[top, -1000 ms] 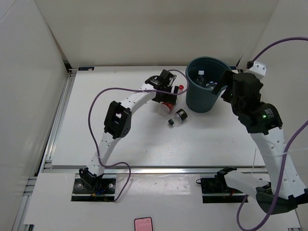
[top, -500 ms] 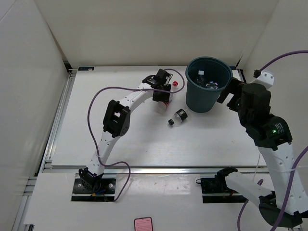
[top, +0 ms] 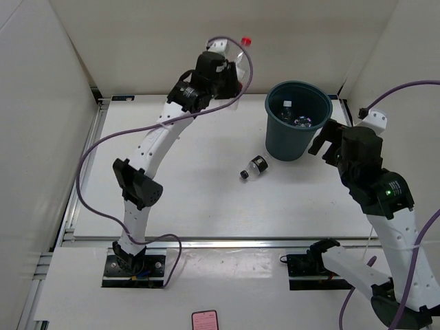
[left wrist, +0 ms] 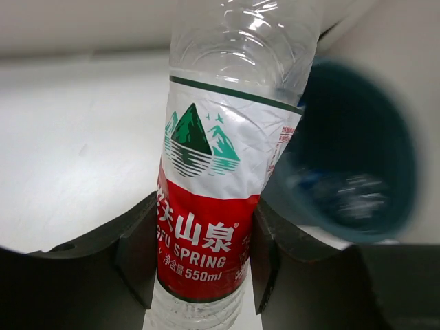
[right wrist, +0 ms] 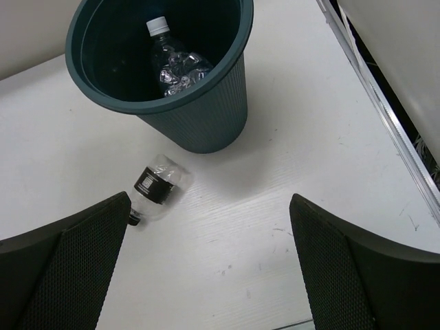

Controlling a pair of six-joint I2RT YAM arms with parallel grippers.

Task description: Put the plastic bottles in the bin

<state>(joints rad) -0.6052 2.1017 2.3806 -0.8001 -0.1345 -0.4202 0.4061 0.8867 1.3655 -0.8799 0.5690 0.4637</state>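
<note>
The left gripper (left wrist: pixel 203 258) is clamped on the label band of a clear plastic bottle with a red label and red cap (left wrist: pixel 210 172). It holds the bottle high above the white table (top: pixel 206 199), to the left of the round dark teal plastic bin (top: pixel 289 141) and not yet over its rim. The right gripper (right wrist: pixel 210 201) hangs beside the bin with its jaws spread wide and holds nothing. A clear bottle with a dark label (right wrist: pixel 157 185) lies on its side on the table just beside the bin's base. A crumpled clear bottle with a white cap (right wrist: pixel 172 65) rests inside the bin.

The bottles look empty and thin-walled, so they are judged light, easily dented and smooth enough to slip. The lying one may roll when touched. The firmest hold is probably across the mid-body at the label, with moderate squeeze.
</note>
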